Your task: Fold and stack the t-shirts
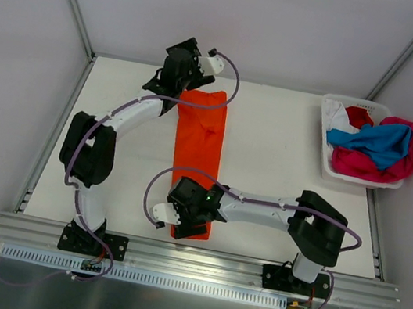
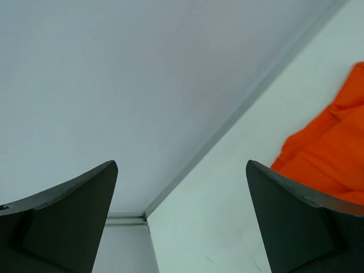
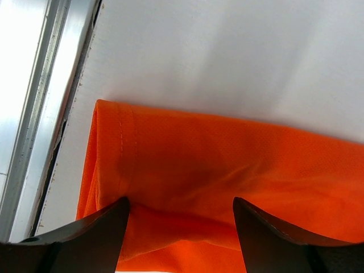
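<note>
The bench [image 1: 282,175] was a plain white surface, closed in on three sides by pale panels set in metal framing. An aluminium rail [image 1: 197,260] ran along its near edge.

The orange t-shirt [image 1: 198,153] lay flat on the bench, left of centre. It was folded into a long narrow strip running from the far side to the near edge.

The left pincer [image 2: 181,165] stood at the far end of the strip with its fingers wide apart and nothing between them. It faced the seam where bench met wall.

The right pincer [image 3: 180,202] stood over the near end, fingers apart, with the hem of the orange cloth beneath the tips.

A white basket [image 1: 323,134] sat at the far right corner. It held a blue shirt [image 1: 383,143], a magenta-pink shirt [image 1: 363,165], a red shirt [image 1: 359,117] and a white shirt [image 1: 339,113], heaped loosely, with the pink one spilling over the right rim.
</note>
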Action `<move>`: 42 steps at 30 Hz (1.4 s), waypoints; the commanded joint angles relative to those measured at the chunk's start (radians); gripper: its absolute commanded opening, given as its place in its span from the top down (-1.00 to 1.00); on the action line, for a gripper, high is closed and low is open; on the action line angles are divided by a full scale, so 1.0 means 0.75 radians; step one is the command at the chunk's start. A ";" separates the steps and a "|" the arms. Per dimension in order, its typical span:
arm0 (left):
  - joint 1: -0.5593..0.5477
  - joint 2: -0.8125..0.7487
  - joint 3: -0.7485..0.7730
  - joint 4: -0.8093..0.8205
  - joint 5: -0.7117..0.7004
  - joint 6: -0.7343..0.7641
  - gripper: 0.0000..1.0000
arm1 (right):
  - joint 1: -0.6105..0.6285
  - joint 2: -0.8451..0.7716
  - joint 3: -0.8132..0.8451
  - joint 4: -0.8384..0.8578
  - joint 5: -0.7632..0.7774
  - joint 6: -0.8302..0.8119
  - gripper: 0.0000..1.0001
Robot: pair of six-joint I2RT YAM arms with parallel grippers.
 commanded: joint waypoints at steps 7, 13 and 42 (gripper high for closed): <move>0.075 -0.583 -0.088 -0.296 0.052 -0.313 -0.97 | 0.004 -0.271 0.026 -0.143 0.080 0.070 -0.57; 0.094 -1.262 -0.622 -0.483 0.092 -0.361 -0.97 | 0.056 -0.453 0.055 -0.335 0.058 0.140 -0.58; 0.239 -1.987 -1.321 -0.542 -0.110 -0.532 -0.97 | 0.382 -0.257 -0.209 0.084 0.445 0.164 -0.50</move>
